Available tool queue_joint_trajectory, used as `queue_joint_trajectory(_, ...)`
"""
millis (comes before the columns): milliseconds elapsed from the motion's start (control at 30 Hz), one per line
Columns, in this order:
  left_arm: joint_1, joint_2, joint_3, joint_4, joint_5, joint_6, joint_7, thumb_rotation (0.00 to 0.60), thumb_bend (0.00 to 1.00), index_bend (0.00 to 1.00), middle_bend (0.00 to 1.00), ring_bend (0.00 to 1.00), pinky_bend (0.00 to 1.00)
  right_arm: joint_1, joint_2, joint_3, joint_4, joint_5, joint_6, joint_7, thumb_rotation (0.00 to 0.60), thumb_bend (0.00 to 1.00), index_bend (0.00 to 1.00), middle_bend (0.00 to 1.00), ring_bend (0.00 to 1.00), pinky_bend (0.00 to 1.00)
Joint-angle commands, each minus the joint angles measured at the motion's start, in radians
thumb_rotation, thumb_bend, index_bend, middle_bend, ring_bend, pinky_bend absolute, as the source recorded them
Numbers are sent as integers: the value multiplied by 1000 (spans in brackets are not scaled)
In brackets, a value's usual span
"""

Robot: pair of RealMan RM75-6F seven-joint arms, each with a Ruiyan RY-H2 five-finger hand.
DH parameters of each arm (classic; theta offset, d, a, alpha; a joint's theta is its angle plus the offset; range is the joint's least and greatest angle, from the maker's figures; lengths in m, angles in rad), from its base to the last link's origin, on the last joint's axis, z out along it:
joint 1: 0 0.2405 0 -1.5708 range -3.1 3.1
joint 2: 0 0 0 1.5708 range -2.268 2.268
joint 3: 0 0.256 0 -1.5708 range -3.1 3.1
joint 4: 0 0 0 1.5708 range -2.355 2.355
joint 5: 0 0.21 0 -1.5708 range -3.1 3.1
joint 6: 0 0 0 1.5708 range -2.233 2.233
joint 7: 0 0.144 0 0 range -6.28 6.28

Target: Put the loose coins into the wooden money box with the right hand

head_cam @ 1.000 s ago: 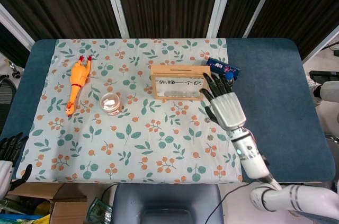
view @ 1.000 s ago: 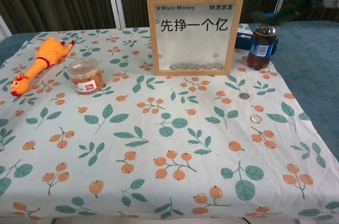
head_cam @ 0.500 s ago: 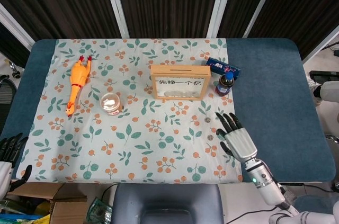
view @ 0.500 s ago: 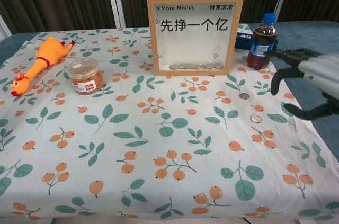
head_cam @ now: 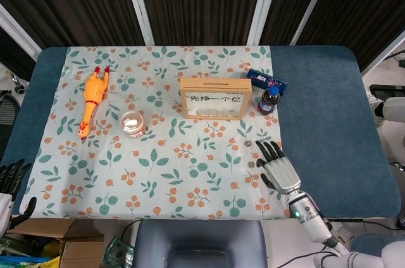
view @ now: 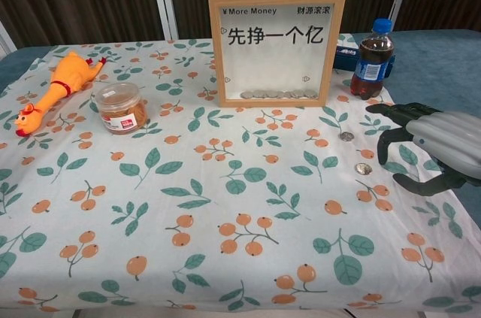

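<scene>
The wooden money box [head_cam: 213, 99] [view: 276, 46] stands upright at the back middle of the cloth, with several coins lying inside along its bottom. Two loose coins lie on the cloth to its right: one [view: 346, 137] [head_cam: 248, 143] nearer the box, one [view: 364, 169] [head_cam: 251, 164] closer to me. My right hand [head_cam: 276, 166] [view: 428, 145] hovers open, palm down, fingers spread, just right of both coins and holding nothing. At the lower left edge of the head view, off the table, my left hand [head_cam: 11, 182] hangs with its fingers apart.
A cola bottle [view: 371, 60] [head_cam: 268, 100] stands right of the box, with a blue packet [head_cam: 266, 80] behind it. A small lidded jar [view: 121, 107] and an orange rubber chicken [view: 56, 89] lie at the left. The floral cloth [view: 225, 205] covers the blue table [head_cam: 323, 122].
My right hand has drawn back from beside the money box and bottle toward the front right, and now it hovers lower, next to the two loose coins.
</scene>
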Motion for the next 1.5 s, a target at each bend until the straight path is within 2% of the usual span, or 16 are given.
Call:
queue_joint_trajectory(33, 0, 0, 0, 0, 0, 0, 0, 600, 438, 0, 0, 0, 0, 8, -14, 21, 13, 7, -36, 3, 600, 551, 574, 81, 0, 0)
queue_joint_trajectory(633, 3, 1, -1, -3, -5, 0, 4, 600, 439, 0, 0, 0, 0, 19, -48, 71, 49, 19, -106, -10, 600, 551, 555, 82, 0, 0)
queue_joint_trajectory(1500, 3, 3, -1, -4, -6, -5, 3, 600, 439, 0, 0, 0, 0, 22, -68, 103, 76, 18, -150, -12, 600, 552, 550, 82, 0, 0)
